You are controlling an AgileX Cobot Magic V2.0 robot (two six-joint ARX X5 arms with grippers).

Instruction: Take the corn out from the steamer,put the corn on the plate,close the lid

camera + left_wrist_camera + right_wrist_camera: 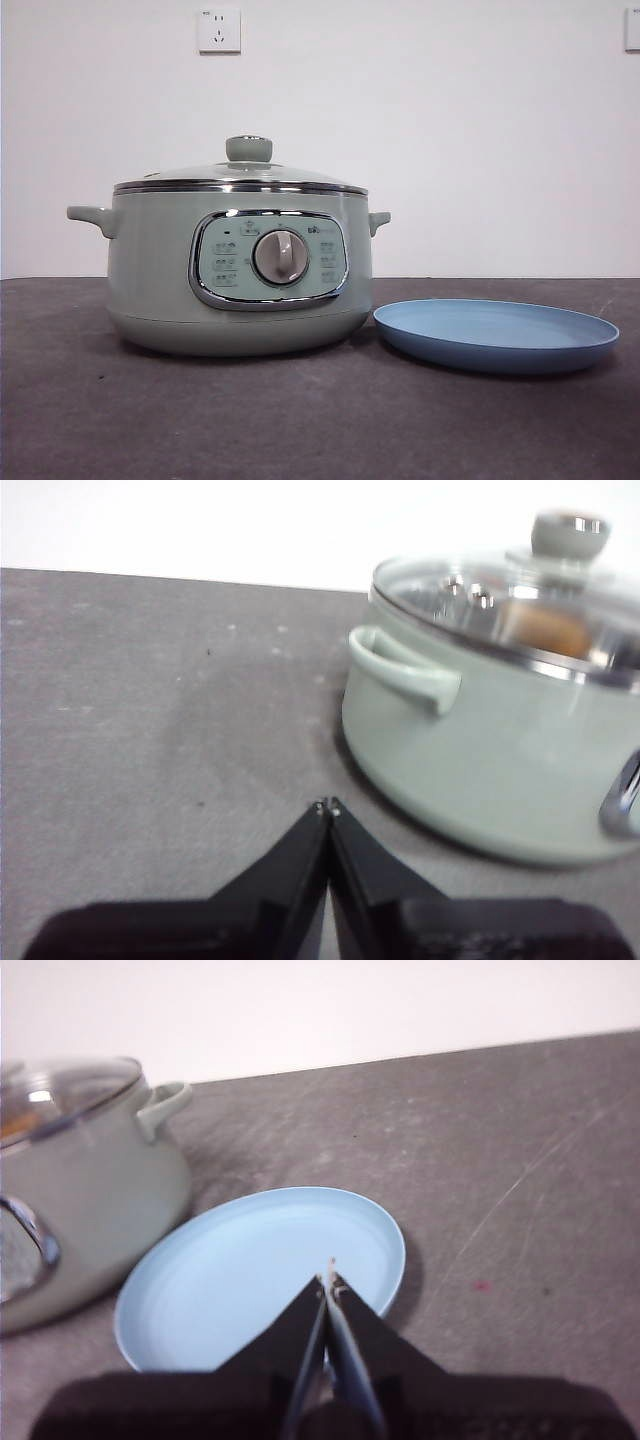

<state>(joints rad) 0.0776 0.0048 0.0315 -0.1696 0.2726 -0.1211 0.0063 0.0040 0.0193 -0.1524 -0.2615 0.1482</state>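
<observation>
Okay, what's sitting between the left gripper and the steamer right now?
Nothing: in the left wrist view only bare grey table lies between the shut left gripper and the steamer.

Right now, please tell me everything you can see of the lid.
The lid is round, of clear glass with a shiny metal rim and a pale-green knob with a shiny top at its middle. It sits level and closed on the steamer, its rim resting all around the pot's edge. The left wrist view shows through the glass an orange-brown shape, probably the corn, and some glare. No pincer touches the lid.
</observation>
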